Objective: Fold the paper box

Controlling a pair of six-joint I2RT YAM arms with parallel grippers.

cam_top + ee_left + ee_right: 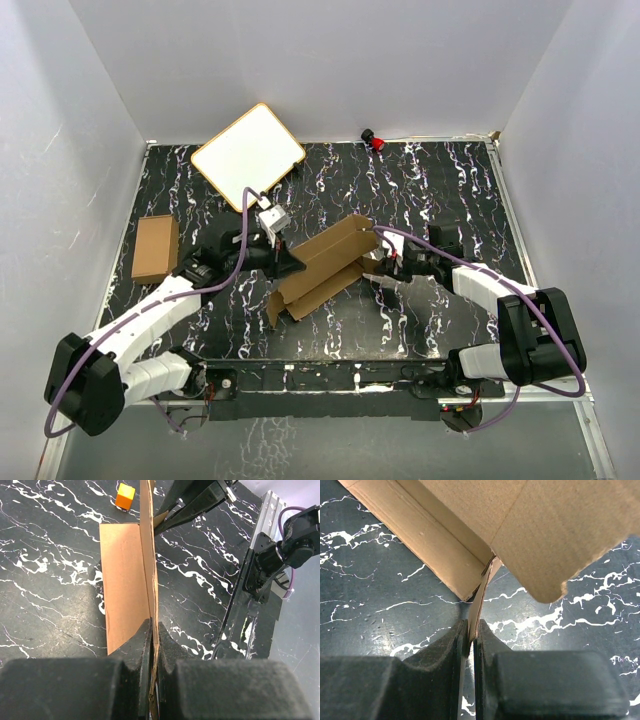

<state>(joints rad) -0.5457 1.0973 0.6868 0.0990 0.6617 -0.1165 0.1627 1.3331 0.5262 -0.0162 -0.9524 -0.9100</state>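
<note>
Black marbled table (pixel 430 190); left pincer (pixel 154 628) and right pincer (pixel 471 630) each tight on paper box (pixel 325 262) edges

Inspected black surface (pixel 430 200), veined in white. Found small brown oblong carton (pixel 155 248) lying flat near left edge. Found white board with tan rim (pixel 248 155) at far left corner. Noted small red-and-black item (pixel 375 140) at far edge. Noted paper box (pixel 320 265) mid-surface, lower flaps apparently touching down. Noted orange cube (pixel 125 495) just beyond its end.
</note>
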